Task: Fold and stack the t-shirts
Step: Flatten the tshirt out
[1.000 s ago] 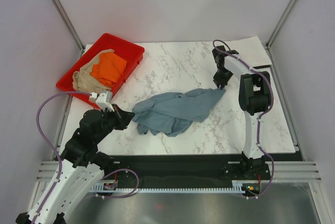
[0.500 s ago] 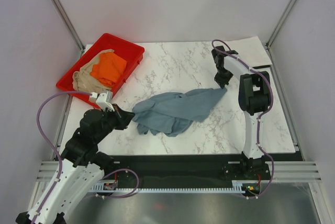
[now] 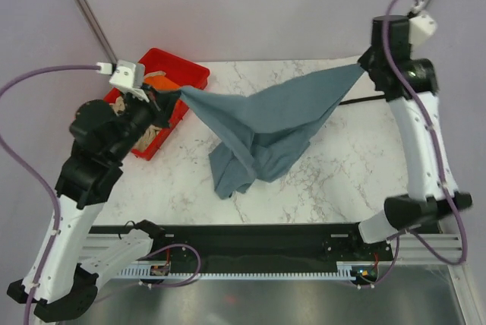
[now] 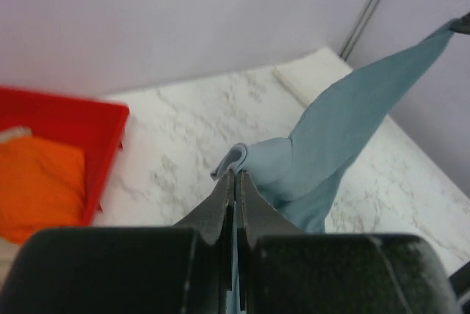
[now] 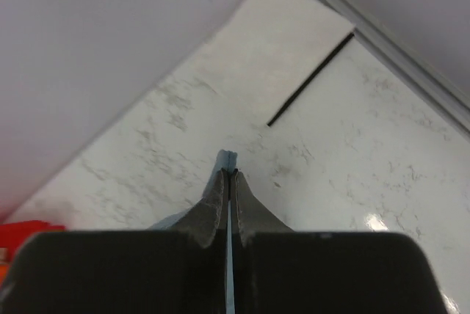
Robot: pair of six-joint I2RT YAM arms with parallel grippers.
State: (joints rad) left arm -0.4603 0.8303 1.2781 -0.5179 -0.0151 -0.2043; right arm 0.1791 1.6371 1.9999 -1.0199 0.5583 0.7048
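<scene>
Slate blue-grey t-shirt (image 3: pixel 266 124) hangs stretched across mid-frame, its lower folds sagging toward the counter (image 3: pixel 326 181). Left gripper (image 3: pixel 172 94) pinches one edge and right gripper (image 3: pixel 363 67) the opposite edge. Cloth looks light, soft and limp, so it is best held at corners or shoulders. No readable labels or writing.

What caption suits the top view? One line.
Left gripper and right gripper stretch the blue-grey t-shirt over the marble table.
</scene>
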